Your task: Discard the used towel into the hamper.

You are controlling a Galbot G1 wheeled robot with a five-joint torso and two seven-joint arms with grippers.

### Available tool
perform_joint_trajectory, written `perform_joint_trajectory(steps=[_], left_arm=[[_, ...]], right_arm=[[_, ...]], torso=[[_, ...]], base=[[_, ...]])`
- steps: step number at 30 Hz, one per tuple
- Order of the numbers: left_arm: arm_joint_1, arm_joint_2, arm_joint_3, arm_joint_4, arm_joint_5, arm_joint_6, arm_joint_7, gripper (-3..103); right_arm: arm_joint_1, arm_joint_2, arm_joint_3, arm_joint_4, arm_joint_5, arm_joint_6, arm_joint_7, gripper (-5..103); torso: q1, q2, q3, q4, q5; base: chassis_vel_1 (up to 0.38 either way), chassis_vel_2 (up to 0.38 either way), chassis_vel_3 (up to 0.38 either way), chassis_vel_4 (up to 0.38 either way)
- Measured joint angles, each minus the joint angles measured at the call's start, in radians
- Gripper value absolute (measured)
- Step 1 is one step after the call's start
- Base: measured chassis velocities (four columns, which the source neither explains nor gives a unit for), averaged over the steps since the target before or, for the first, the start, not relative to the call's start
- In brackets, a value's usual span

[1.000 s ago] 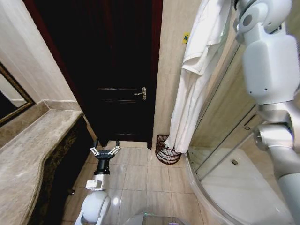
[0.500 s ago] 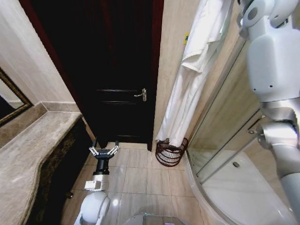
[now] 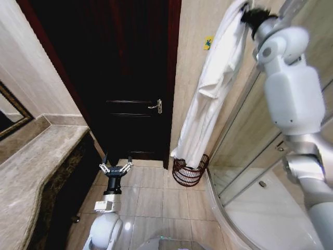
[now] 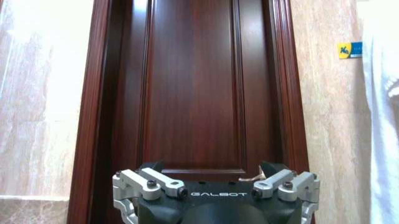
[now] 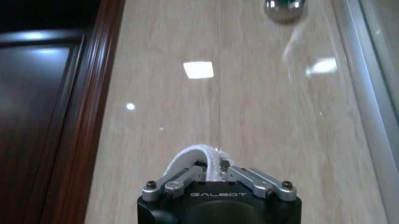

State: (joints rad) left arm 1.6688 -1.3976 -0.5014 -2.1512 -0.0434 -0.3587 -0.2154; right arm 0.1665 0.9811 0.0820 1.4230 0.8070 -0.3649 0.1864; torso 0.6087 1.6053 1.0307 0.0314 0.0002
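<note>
My right arm has come down since a second ago, and the towel's lower end now hangs over the hamper (image 3: 189, 171) instead of covering its front. The door (image 3: 130, 78) fills the far wall. The white towel (image 3: 210, 94) hangs long at far right, its top pinched in the right gripper (image 5: 210, 169), fingers closed on it. The left gripper (image 3: 116, 167) waits low, fingers spread open.

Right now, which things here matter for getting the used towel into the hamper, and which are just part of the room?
Part of the job:
- white towel, hanging, pinched at its top by the right gripper
- hamper, on the floor beneath it

Just there:
- left gripper, open, low by the door
- dark door
- marble counter
- glass shower
</note>
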Motion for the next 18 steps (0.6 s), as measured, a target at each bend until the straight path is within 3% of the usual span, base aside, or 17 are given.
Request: perform_joint_trajectory(steps=[18], left_arm=[[0.003, -0.001, 0.003, 0.031, -0.003, -0.025, -0.001, 100]], right_arm=[[-0.308, 0.013, 0.105, 0.137, -0.065, 0.029, 0.009, 4]], torso=[[0.000, 0.000, 0.000, 0.0000, -0.0003]], base=[[0.000, 0.000, 0.000, 0.000]])
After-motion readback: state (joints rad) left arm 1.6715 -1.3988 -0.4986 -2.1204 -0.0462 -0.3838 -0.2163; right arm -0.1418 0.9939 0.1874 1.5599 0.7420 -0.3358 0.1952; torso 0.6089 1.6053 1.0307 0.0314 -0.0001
